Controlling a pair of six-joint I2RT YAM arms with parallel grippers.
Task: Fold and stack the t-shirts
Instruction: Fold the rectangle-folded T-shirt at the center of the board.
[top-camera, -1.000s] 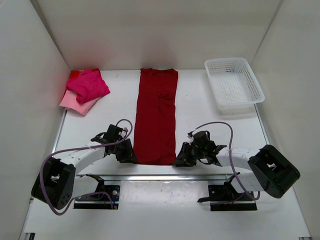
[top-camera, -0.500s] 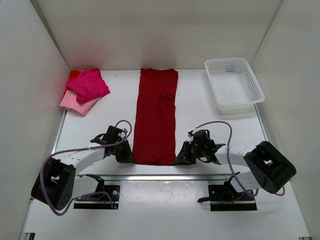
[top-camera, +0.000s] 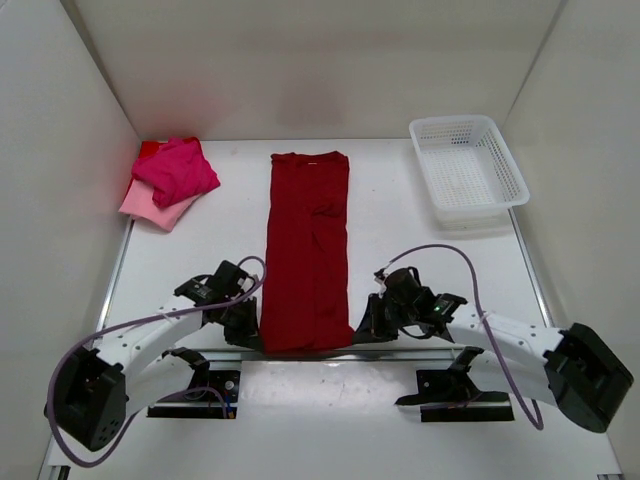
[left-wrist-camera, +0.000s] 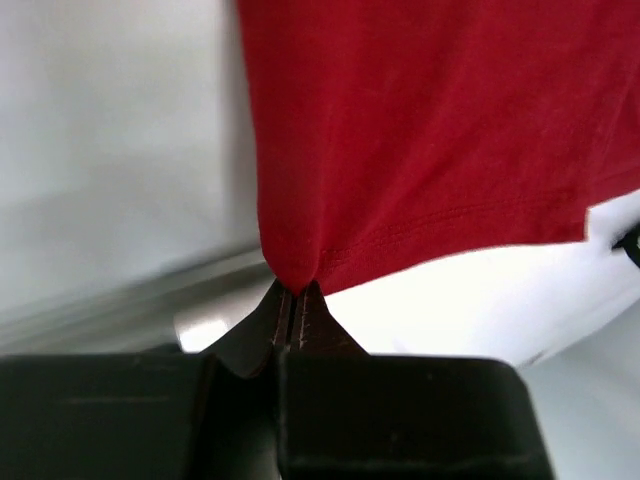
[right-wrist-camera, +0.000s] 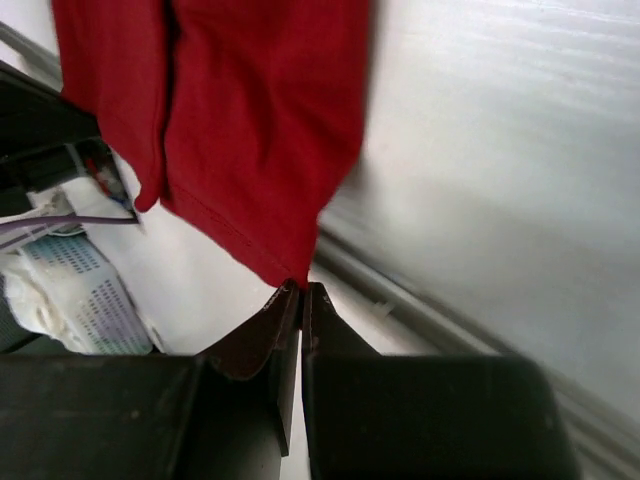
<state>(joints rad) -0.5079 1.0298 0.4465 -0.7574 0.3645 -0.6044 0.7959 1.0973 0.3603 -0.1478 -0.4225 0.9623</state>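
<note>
Two claws are gripping the dark crimson t-shirt (top-camera: 308, 250) at its near hem: the left claw (left-wrist-camera: 293, 303) is clamping shut on its left corner, the right claw (right-wrist-camera: 301, 292) on its right corner. The shirt is lying as a long strip along the middle of the counter (top-camera: 400, 240). The hot pink t-shirt (top-camera: 178, 168) is resting on the pale pink t-shirt (top-camera: 150, 208) at far left; the white mesh basket (top-camera: 455, 123) is sitting at far right.

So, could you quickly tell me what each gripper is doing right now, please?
Left gripper: shut on the crimson shirt, at its near left corner.
Right gripper: shut on the same shirt, at its near right corner.
</note>
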